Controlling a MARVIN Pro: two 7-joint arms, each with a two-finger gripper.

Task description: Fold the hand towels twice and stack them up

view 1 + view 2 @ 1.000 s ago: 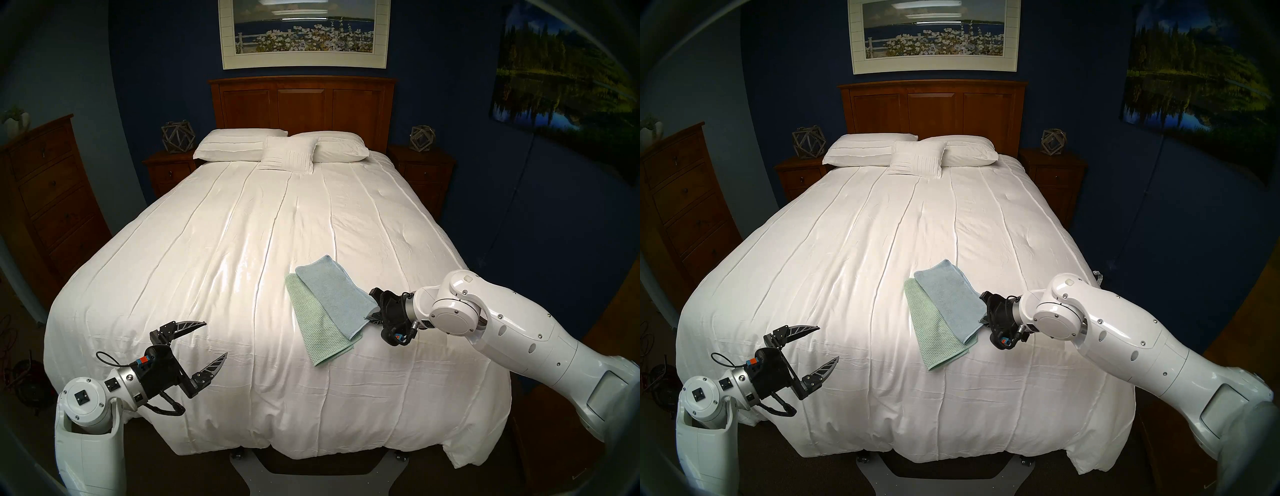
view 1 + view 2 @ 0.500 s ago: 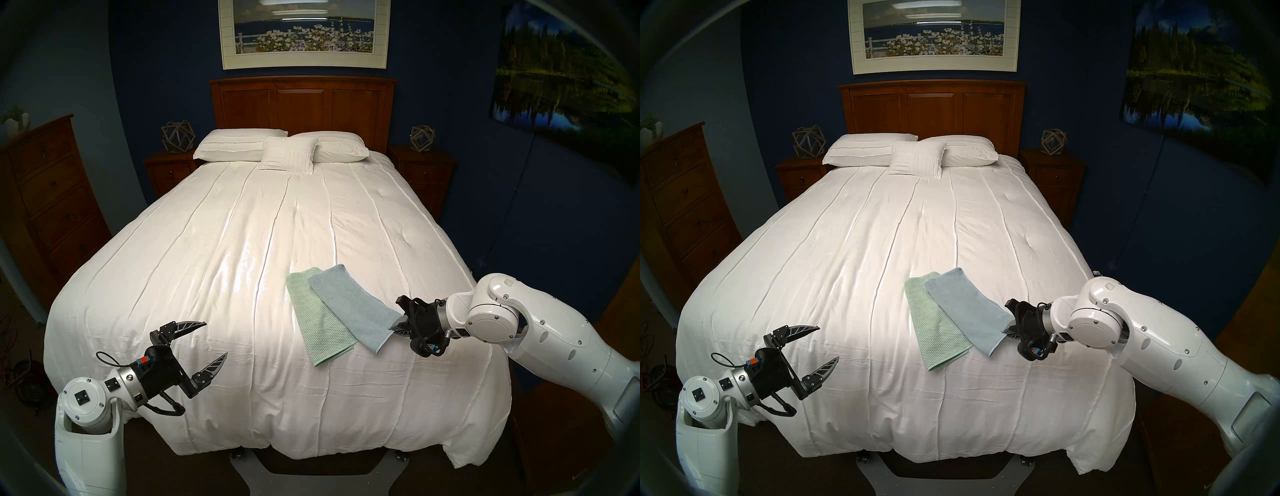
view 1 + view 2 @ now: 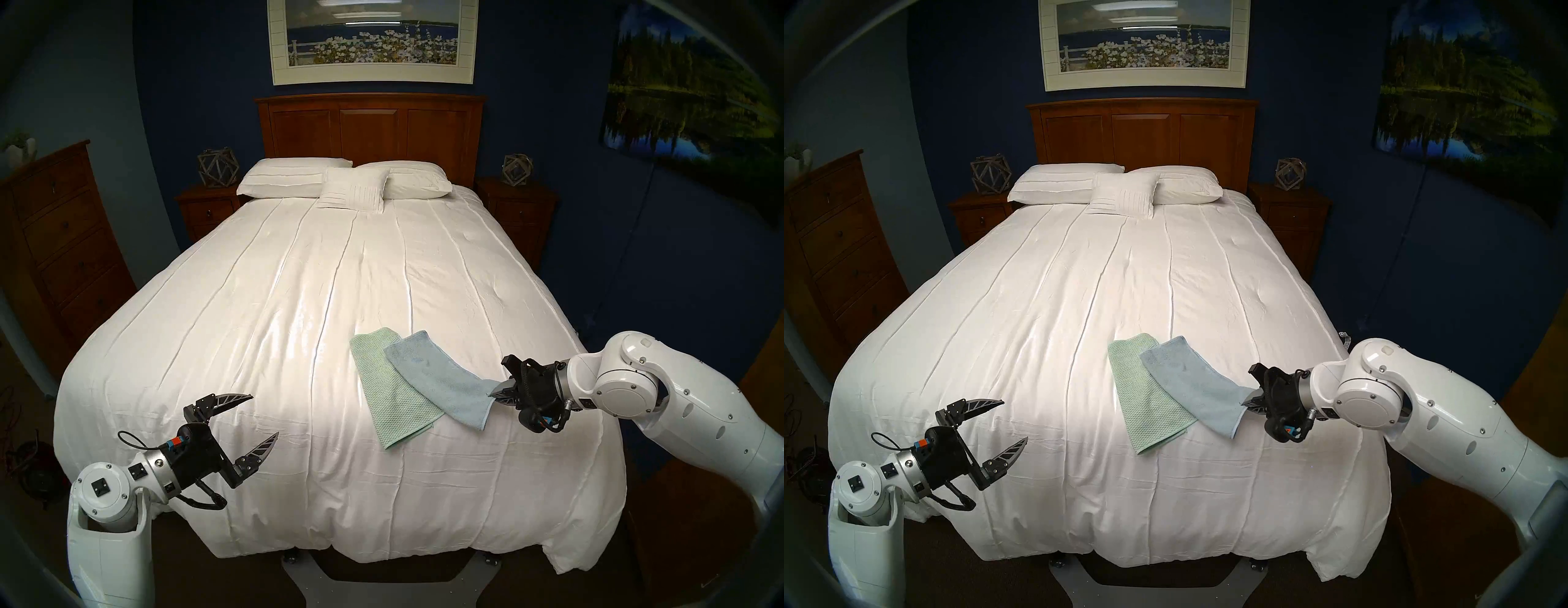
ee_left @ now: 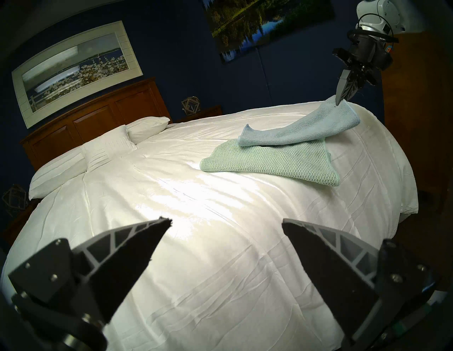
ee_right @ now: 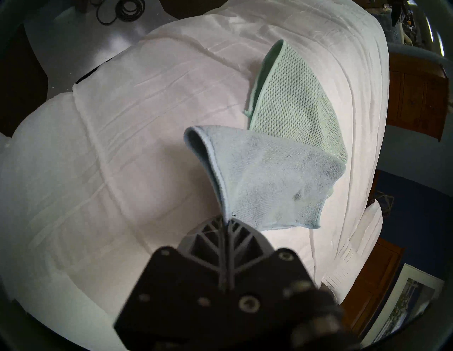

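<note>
A light blue plush towel (image 3: 437, 375) (image 3: 1193, 386) (image 4: 301, 127) (image 5: 274, 179), folded, lies partly over a pale mint green waffle towel (image 3: 390, 395) (image 3: 1144, 399) (image 4: 269, 160) (image 5: 294, 103) on the white bedspread (image 3: 297, 318). My right gripper (image 3: 494, 391) (image 3: 1247, 401) (image 4: 339, 101) (image 5: 226, 219) is shut on the blue towel's right corner, lifting that end off the bed. My left gripper (image 3: 265, 416) (image 3: 1015, 419) (image 4: 225, 221) hovers open and empty over the bed's near left part, far from both towels.
White pillows (image 3: 339, 180) lie at the wooden headboard (image 3: 369, 123). Nightstands (image 3: 203, 208) (image 3: 515, 204) flank the bed. A tall dresser (image 3: 59, 246) stands at the left wall. The bed's right edge drops away just beyond the right gripper.
My right gripper closed on the blue towel's corner and dragged it to the right, partly off the green towel, raising that end. The left arm stayed still.
</note>
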